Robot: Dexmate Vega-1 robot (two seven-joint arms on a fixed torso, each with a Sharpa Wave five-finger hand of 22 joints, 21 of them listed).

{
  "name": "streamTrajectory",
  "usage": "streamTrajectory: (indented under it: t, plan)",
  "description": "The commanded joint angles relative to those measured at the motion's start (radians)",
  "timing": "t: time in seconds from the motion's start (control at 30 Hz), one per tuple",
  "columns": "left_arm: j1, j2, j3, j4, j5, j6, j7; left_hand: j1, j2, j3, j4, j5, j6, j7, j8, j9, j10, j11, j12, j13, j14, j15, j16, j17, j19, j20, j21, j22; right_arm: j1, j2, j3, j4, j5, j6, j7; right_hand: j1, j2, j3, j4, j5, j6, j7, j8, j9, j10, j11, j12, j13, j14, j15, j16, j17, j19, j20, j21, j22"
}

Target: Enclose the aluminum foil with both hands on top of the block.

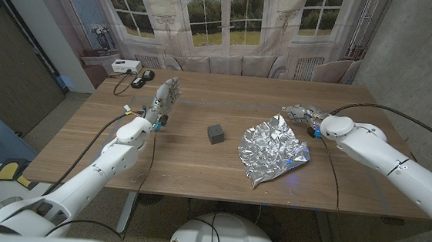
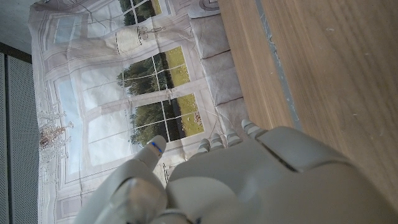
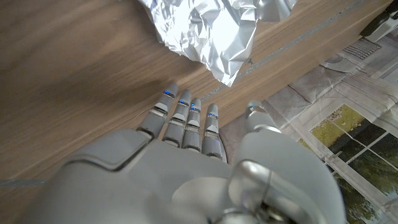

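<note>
A crumpled sheet of aluminum foil (image 1: 273,146) lies on the table right of centre; its edge also shows in the right wrist view (image 3: 205,28). A small dark grey block (image 1: 216,132) stands on the wood just left of the foil, apart from it. My right hand (image 1: 303,114) hovers at the foil's far right corner, fingers partly curled and slightly apart, holding nothing (image 3: 186,162). My left hand (image 1: 165,96) is raised well left of the block, fingers extended and apart, nothing in it (image 2: 249,180).
A white box (image 1: 124,66) and a black cable (image 1: 136,80) sit at the table's far left corner. The wooden table (image 1: 197,166) has bare wood around block and foil. A printed window backdrop (image 1: 232,18) hangs behind.
</note>
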Motion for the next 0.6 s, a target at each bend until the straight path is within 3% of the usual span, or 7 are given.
streamTrajectory:
  t: [0.03, 0.33, 0.6]
  plan:
    - [-0.004, -0.002, -0.004, 0.014, -0.006, -0.005, -0.008, 0.004, 0.081, 0.007, -0.004, 0.006, -0.058, 0.003, -0.001, 0.004, -0.1, 0.004, 0.002, 0.003, -0.124, 0.007, -0.001, 0.002, 0.004, 0.002, 0.002, 0.002, 0.104, -0.007, -0.094, -0.016, -0.084, -0.136, 0.078, 0.007, -0.005, 0.002, 0.005, 0.002, 0.013, 0.001, 0.004, 0.006, 0.003, -0.002, 0.001, 0.004, 0.003, -0.005, 0.005, 0.008, 0.004, 0.001, 0.002, 0.006]
    - [-0.011, -0.006, -0.006, 0.03, -0.011, -0.007, -0.014, 0.004, 0.081, 0.008, -0.004, 0.006, -0.059, 0.004, -0.003, 0.004, -0.102, 0.004, 0.0, 0.003, -0.126, 0.007, -0.002, 0.003, 0.004, 0.001, 0.001, 0.002, 0.164, -0.001, -0.142, -0.009, -0.118, -0.174, 0.156, 0.017, -0.001, -0.001, 0.008, 0.006, 0.082, 0.002, 0.019, 0.008, 0.061, 0.005, 0.026, 0.016, 0.047, -0.015, 0.045, 0.045, 0.007, -0.004, -0.001, 0.007]
    - [-0.017, -0.011, -0.007, 0.041, -0.014, -0.011, -0.019, 0.004, 0.082, 0.009, -0.004, 0.006, -0.059, 0.004, -0.005, 0.004, -0.102, 0.006, -0.002, 0.003, -0.126, 0.007, -0.003, 0.003, 0.004, 0.002, 0.0, 0.002, 0.229, 0.005, -0.209, -0.009, -0.176, -0.235, 0.22, 0.026, 0.002, 0.0, 0.006, 0.008, 0.079, 0.002, 0.012, 0.009, 0.065, 0.003, 0.029, 0.021, 0.057, -0.024, 0.061, 0.063, 0.02, -0.008, 0.003, 0.008]
